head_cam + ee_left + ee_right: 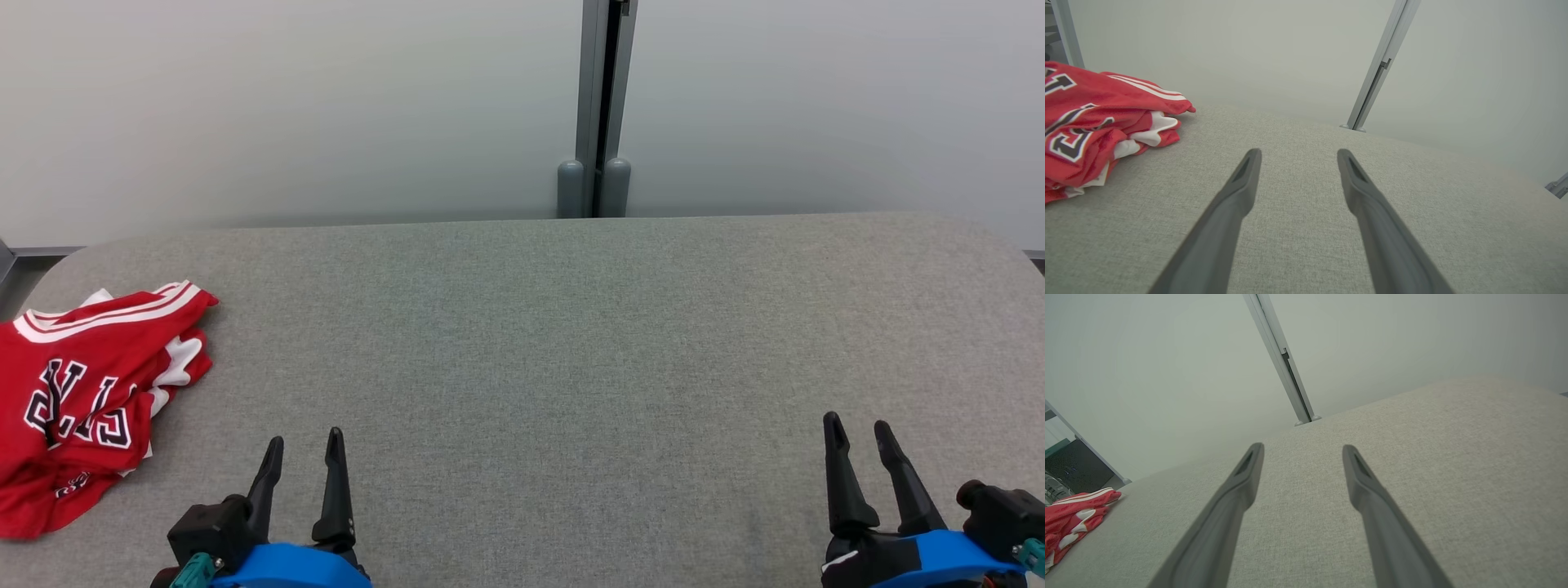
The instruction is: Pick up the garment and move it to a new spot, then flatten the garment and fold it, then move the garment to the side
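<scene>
A red jersey [77, 392] with white trim and dark lettering lies crumpled at the far left edge of the grey fabric table [571, 327]. It also lies at the left of the left wrist view as the jersey [1090, 122], and small at the lower left of the right wrist view as the jersey [1073, 516]. My left gripper [304, 441] stands open near the front edge, a short way right of the jersey, holding nothing; its fingers [1241, 179] are spread over bare cloth. My right gripper [857, 425] is open at the front right, far from the jersey.
A pale wall with a grey vertical post [602, 106] runs behind the table's rounded far edge. The wide middle of the grey surface lies between the two grippers. A dark opening [1069, 469] sits beyond the table's left end.
</scene>
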Controlling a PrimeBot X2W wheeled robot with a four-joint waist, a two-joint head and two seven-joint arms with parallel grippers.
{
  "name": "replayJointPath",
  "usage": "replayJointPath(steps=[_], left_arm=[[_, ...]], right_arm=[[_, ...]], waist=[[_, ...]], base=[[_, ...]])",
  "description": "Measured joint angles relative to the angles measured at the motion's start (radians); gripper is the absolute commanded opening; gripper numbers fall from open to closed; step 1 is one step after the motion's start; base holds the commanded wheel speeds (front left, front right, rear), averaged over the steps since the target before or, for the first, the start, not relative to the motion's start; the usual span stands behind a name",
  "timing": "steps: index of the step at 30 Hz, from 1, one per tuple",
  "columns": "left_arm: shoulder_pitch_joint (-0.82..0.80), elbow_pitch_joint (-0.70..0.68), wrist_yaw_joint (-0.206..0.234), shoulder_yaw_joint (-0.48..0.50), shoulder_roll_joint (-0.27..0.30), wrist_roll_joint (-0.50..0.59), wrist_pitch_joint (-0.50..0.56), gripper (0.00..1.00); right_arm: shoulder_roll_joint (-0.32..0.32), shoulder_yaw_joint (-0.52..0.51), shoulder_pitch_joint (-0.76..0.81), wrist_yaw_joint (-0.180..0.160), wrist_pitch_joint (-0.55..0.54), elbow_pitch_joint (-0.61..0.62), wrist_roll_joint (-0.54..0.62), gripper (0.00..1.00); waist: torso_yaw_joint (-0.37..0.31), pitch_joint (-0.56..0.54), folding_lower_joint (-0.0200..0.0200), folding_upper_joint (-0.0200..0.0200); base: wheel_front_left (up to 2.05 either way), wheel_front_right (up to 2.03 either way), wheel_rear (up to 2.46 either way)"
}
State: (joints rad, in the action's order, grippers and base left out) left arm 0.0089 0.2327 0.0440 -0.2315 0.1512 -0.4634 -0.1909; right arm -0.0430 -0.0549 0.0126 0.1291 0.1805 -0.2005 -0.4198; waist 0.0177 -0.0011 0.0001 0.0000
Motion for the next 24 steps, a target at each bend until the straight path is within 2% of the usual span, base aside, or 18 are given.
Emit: replayJointPath(steps=[24], left_arm=[[0.022,-0.02,0.023,-0.02,0.013,0.09,-0.043,1.0]], right_arm=[[-0.002,0.016,0.002,0.0,0.041,-0.011,0.121,1.0]], waist=[[-0.007,0.002,-0.0001,0.0]], base=[[0.0,0.0,0.0]])
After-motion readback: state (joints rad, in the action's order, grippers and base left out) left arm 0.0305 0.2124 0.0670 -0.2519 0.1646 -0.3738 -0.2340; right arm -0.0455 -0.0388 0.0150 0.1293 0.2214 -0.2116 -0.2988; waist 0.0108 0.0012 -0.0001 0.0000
